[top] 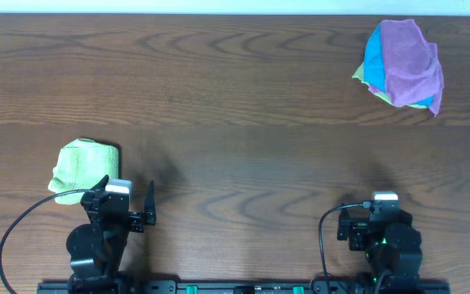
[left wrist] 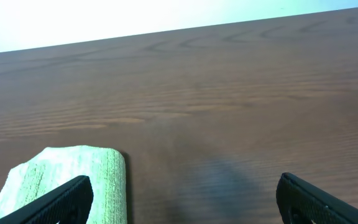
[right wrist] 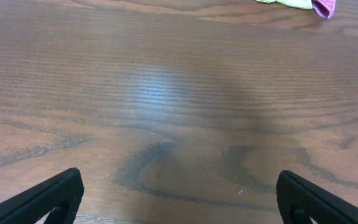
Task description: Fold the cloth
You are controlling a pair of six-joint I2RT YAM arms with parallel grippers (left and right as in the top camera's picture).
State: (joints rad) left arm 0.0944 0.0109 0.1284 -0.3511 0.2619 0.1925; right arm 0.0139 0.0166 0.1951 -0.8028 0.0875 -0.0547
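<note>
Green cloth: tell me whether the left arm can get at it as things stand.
Probably yes: the green cloth lies just ahead and left of the open left gripper, with nothing on or around it.

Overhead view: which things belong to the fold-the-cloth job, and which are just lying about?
Job: lime-green cloth, by the left gripper; right gripper; both open, holding nothing.
Lying about: purple cloth and blue cloth, piled together at the far right of the table.
</note>
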